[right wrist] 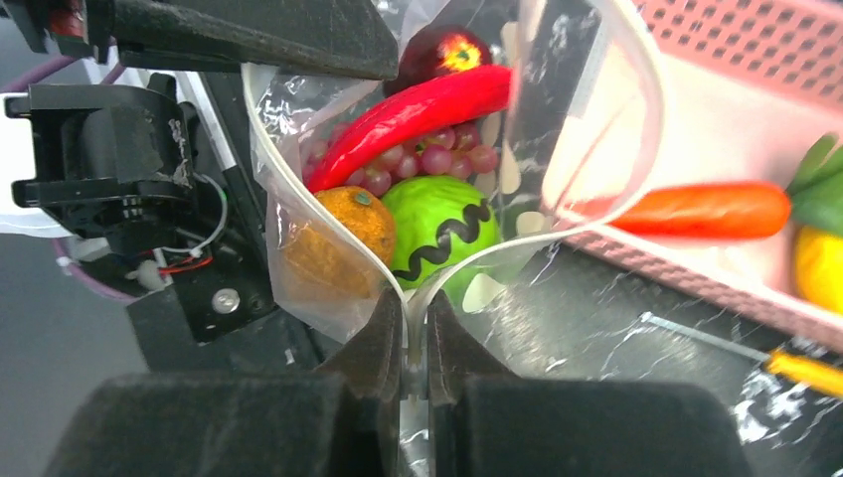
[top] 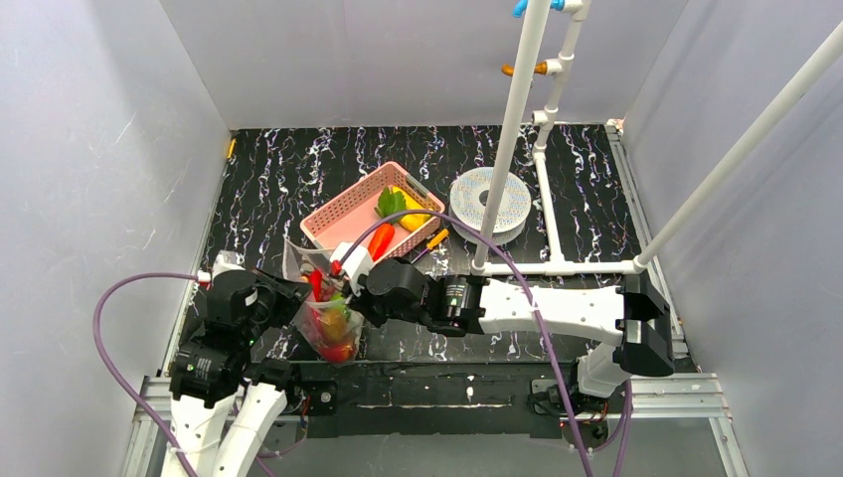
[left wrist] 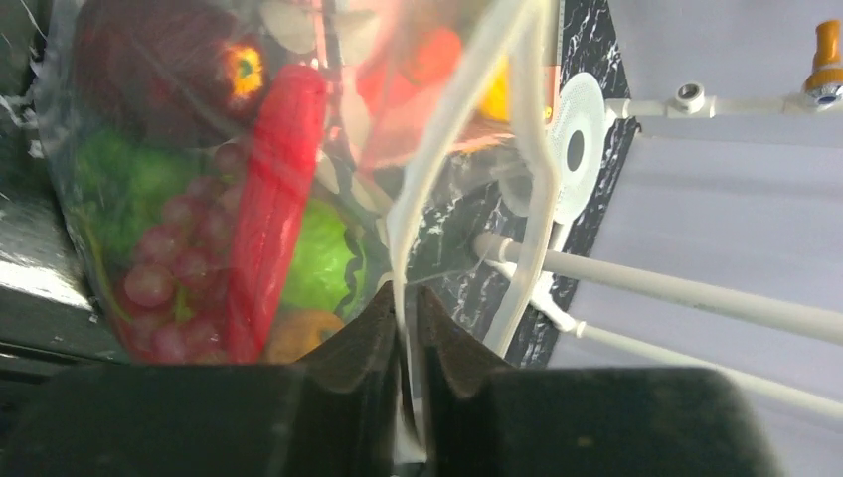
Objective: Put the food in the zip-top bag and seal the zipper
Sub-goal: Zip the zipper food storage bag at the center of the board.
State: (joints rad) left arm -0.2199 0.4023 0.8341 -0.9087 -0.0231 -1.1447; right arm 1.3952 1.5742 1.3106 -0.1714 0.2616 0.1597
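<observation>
Black, blocky fingers of the right gripper (right wrist: 408,343) are being pressed fully together on the zipper (right wrist: 260,149), a thin pale plastic strip that is being bowed into an open loop beyond them.

Left gripper (left wrist: 406,333): being clamped just as tightly on the same strip, at the far end of the mouth.

Zip-top bag (top: 333,330): clear, floppy, white-dotted film, being held between the two grippers near the front edge of the black marbled table (top: 557,189), its mouth gaping.

Glossy contents being carried inside:
- long red chili (right wrist: 418,109)
- beaded purple grapes (right wrist: 427,159)
- round orange fruit (right wrist: 348,224)
- green piece (right wrist: 437,224)
- dark red apple (right wrist: 442,52)

Pink lattice basket (right wrist: 756,40), just beside the bag: a smooth carrot (right wrist: 711,211), a yellow piece (right wrist: 820,268) and a green leaf (right wrist: 820,179) are being contained in it.
</observation>
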